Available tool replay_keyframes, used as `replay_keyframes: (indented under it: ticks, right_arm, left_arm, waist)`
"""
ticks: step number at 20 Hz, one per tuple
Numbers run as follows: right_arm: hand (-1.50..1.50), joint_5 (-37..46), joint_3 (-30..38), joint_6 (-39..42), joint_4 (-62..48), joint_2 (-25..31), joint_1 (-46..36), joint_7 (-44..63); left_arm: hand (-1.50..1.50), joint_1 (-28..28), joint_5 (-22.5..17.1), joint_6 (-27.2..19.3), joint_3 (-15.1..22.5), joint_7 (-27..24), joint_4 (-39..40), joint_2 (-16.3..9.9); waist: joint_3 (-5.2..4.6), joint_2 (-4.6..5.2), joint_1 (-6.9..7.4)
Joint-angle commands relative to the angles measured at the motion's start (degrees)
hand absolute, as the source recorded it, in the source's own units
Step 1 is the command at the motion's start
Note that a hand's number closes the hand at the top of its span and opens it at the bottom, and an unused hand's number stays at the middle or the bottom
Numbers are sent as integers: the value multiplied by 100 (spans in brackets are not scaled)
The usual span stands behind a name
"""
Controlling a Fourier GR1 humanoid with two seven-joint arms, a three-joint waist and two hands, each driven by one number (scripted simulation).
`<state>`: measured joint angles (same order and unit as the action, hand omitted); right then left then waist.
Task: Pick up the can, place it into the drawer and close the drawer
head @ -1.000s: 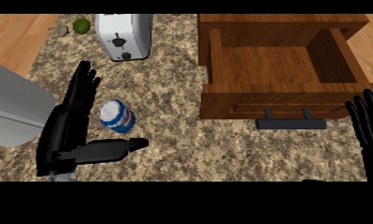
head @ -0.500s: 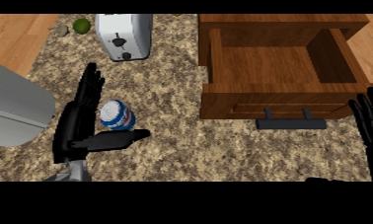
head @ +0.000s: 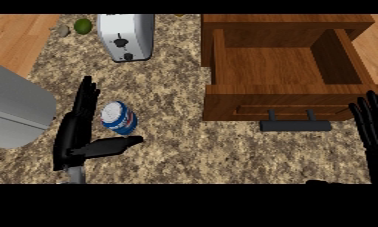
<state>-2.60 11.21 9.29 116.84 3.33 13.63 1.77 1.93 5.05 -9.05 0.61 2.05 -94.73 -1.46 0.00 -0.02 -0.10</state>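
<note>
Head view showed left robot hand (head: 75, 133) open, fingers and thumb bracketing the can (head: 119, 118) for a grasp, holding nothing; drawer (head: 284, 102) stood open at 2 o'clock, right robot hand (head: 365, 123) resting open at 4 o'clock.

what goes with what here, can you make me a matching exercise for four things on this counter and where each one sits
Things:
1. can
2. toaster
3. drawer
4. right hand

Places or states:
A. resting open at the view's right edge
B. pulled open, nothing showing inside
C. between the left hand's fingers and thumb
D. at the counter's far side, beside a green fruit

Pairs: 1-C, 2-D, 3-B, 4-A
</note>
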Motion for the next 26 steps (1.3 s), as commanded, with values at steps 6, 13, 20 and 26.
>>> replay_keyframes:
  ticks: [6,13,20,26]
  right_arm:
    - [-150,-94,130,125,-48,-88,40,-56]
    - [-150,104,84,23,15,-150,-115,65]
    - [-150,411,-312,-259,233,-325,-154,187]
    - [-150,48,-56,99,879,-253,369,493]
  left_arm:
    - [-150,105,-8,-19,-209,-757,785,43]
    - [-150,-321,-236,294,-530,-1134,1555,-196]
    - [-150,52,-405,600,-816,-2062,2313,-363]
    - [-150,-203,-519,605,-926,-2169,2776,-348]
  waist:
    - [0,0,-2]
    - [-1,1,-7]
    - [-2,2,3]
    - [-2,-2,-12]
